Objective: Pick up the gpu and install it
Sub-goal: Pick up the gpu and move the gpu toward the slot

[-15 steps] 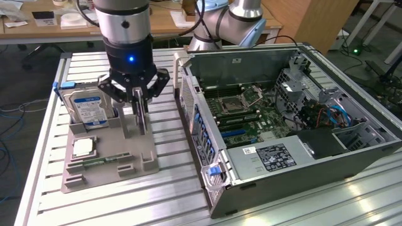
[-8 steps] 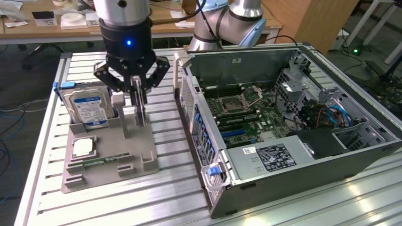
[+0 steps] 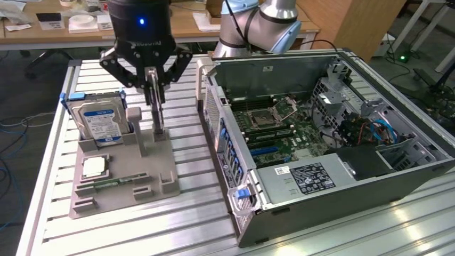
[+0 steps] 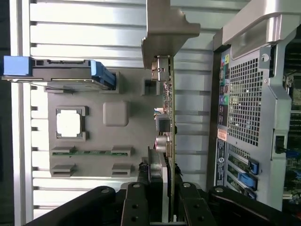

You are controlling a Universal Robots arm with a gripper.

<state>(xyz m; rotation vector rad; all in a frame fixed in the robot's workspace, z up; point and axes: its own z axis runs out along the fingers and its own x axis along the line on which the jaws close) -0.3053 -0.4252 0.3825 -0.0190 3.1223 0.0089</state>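
The gpu point(image 3: 157, 114) is a thin dark card standing edge-on over the grey parts holder point(image 3: 121, 186), its lower end at the holder's slot. My gripper point(image 3: 153, 85) hangs straight above it, its black fingers closed against the card's upper part. In the wrist view the gpu point(image 4: 170, 117) runs as a narrow green-black strip from between my gripper point(image 4: 168, 207) fingers to its silver metal bracket point(image 4: 169, 23). The open computer case point(image 3: 320, 138) lies on its side toward the exterior view's right, motherboard point(image 3: 284, 128) exposed.
On the holder point(image 4: 94, 136) stand a silver hard drive point(image 3: 99, 122) with a blue-white label, a CPU chip point(image 3: 95, 166) and a small green memory stick point(image 3: 114, 182). The case's rear panel point(image 4: 244, 103) is close beside the card. All rest on a slatted aluminium table point(image 3: 142, 229).
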